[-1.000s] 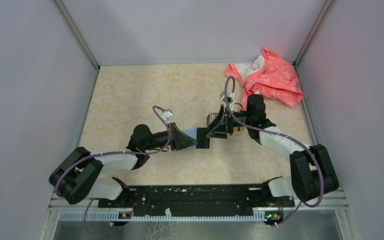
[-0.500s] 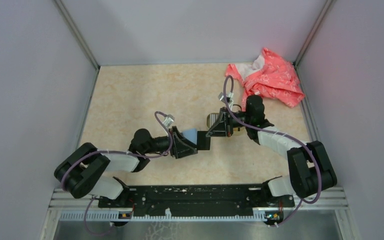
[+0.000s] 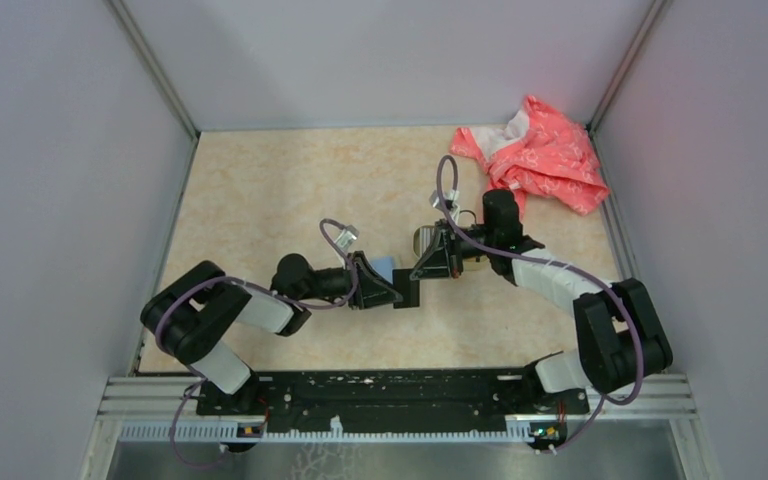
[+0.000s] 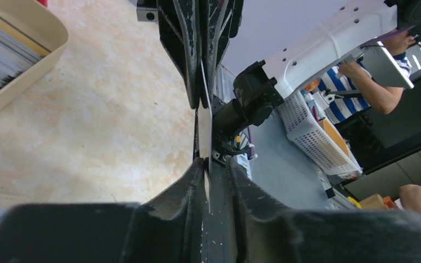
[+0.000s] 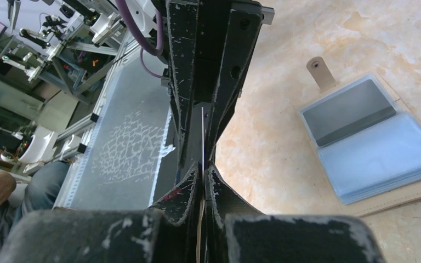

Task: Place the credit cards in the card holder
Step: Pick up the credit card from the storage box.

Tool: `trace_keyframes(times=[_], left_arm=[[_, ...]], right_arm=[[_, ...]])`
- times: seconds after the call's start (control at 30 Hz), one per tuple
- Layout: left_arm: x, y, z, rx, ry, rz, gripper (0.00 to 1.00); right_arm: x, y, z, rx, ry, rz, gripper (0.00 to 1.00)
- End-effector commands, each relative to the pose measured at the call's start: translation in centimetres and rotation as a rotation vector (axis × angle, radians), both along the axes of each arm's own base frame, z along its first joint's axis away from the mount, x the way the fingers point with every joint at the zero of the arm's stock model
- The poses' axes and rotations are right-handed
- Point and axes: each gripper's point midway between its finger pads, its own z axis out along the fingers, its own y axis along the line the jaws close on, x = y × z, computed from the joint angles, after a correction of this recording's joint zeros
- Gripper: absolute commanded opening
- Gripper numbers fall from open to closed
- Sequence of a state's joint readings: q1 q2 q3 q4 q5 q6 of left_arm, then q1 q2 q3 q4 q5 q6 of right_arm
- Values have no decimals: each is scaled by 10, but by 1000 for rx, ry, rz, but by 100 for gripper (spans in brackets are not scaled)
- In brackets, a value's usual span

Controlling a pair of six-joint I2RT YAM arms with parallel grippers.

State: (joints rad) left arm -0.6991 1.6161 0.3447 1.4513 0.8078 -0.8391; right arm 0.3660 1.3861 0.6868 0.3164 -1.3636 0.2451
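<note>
The right claw (image 5: 203,174) is clamped on a card (image 5: 202,134) held edge-on; the left claw (image 4: 206,171) flanks the same card — whether it pinches, I cannot tell. The card holder (image 5: 370,137) lies open on the desk (image 5: 274,164) nearby. A mistimed release could drop or twist the card

Crumpled coral cloth (image 3: 545,155) — far right corner of marbled tabletop (image 3: 290,190)

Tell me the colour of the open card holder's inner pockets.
Light blue; the card holder shows best in the right wrist view.
</note>
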Motion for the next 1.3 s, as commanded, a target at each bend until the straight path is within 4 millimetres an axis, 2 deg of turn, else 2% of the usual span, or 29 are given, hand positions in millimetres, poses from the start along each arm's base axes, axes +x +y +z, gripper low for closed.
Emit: trace_keyframes(times=[0.0,0.03,0.1,0.2,0.23,0.27,0.33,0.5,0.63,0.83,1.07,1.27], left_arm=[[-3,-7,6,-14,-55,-45,11],[-4,-7,5,-12,-54,-49,0],[-4,-5,4,-11,-56,-36,0],[-5,0,0,1,-62,-5,0],[-6,1,-2,10,-63,-7,0],[-7,1,-3,18,-68,-19,0],[-13,0,-6,50,-70,-73,0],[-11,1,-21,192,-66,-102,0],[-7,3,-18,241,-104,-87,0],[-2,1,-16,280,-125,-98,0],[-1,0,-16,306,-132,-110,0],[0,1,-16,318,-137,-110,0]], right_arm=[[2,5,12,25,-78,34,2],[2,5,12,25,-79,35,5],[2,5,14,26,-91,39,16],[5,2,22,15,-167,53,39],[3,0,19,-3,-183,59,45],[1,-1,17,-17,-193,67,50],[-5,-6,11,-52,-193,85,54],[-7,-7,-6,-158,-266,133,55],[-13,-3,-14,-190,-275,175,55],[-21,3,-9,-166,-271,203,46],[-19,4,-6,-165,-284,189,45],[-18,5,-6,-168,-271,186,31]])
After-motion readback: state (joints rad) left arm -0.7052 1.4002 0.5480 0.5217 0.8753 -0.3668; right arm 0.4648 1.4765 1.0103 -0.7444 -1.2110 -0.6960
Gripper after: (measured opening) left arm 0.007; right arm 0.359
